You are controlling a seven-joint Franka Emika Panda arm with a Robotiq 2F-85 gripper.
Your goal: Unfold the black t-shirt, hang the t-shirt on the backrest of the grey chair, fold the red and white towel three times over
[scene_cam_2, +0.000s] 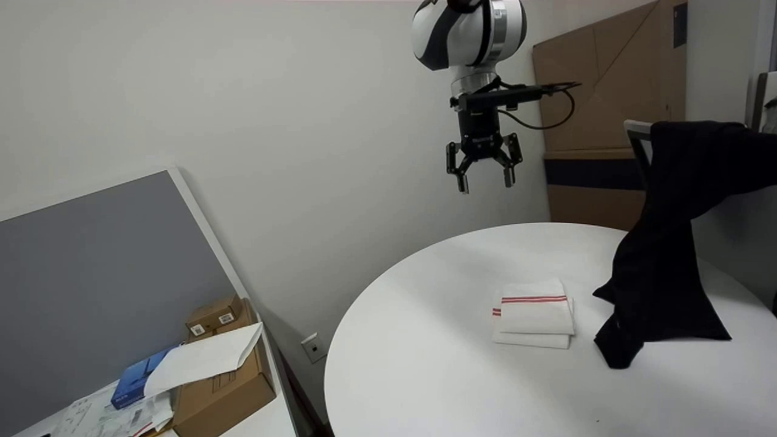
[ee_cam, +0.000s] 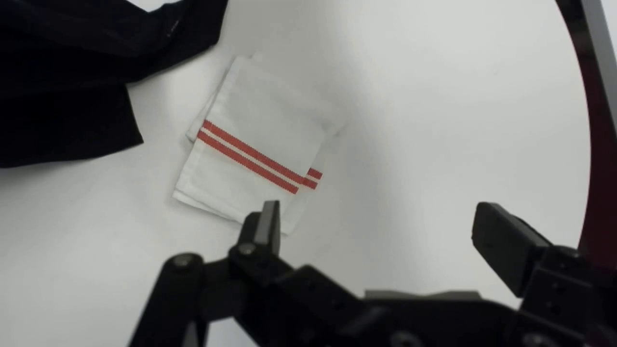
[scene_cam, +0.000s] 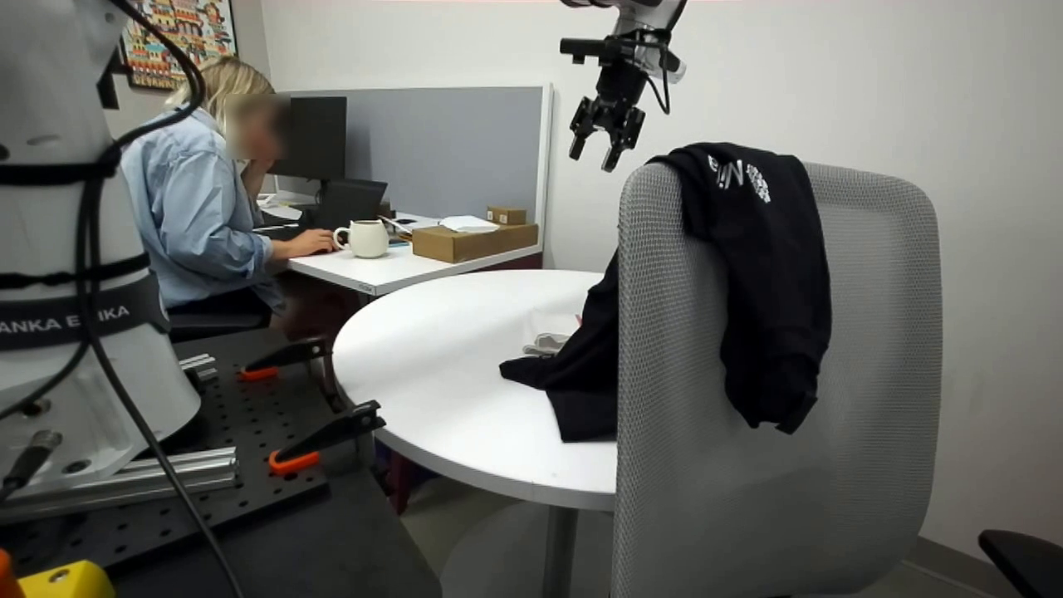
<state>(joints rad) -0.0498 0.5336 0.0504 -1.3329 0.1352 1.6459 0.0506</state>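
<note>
The black t-shirt (scene_cam: 772,274) is draped over the top of the grey chair (scene_cam: 884,357), its white print near the upper edge. Its other end, the dark cloth (scene_cam_2: 658,273), hangs down onto the round table. Beside it on the tabletop lies the red and white towel (scene_cam_2: 537,315), folded into a small, slightly uneven stack; in the wrist view the towel (ee_cam: 260,140) shows its double red stripes on top. My gripper (scene_cam_2: 486,183) is up in the air above the table, apart from both cloths. In the wrist view the gripper (ee_cam: 378,212) stands wide open with nothing between its fingers.
The round white table (scene_cam_2: 413,376) stands against the chair back. A seated person (scene_cam: 195,191) works at a desk behind, with a mug (scene_cam: 365,239) and cardboard boxes (scene_cam: 473,242). Clamps (scene_cam: 328,436) sit on the robot's dark base plate. Large cardboard (scene_cam_2: 598,91) leans at the wall.
</note>
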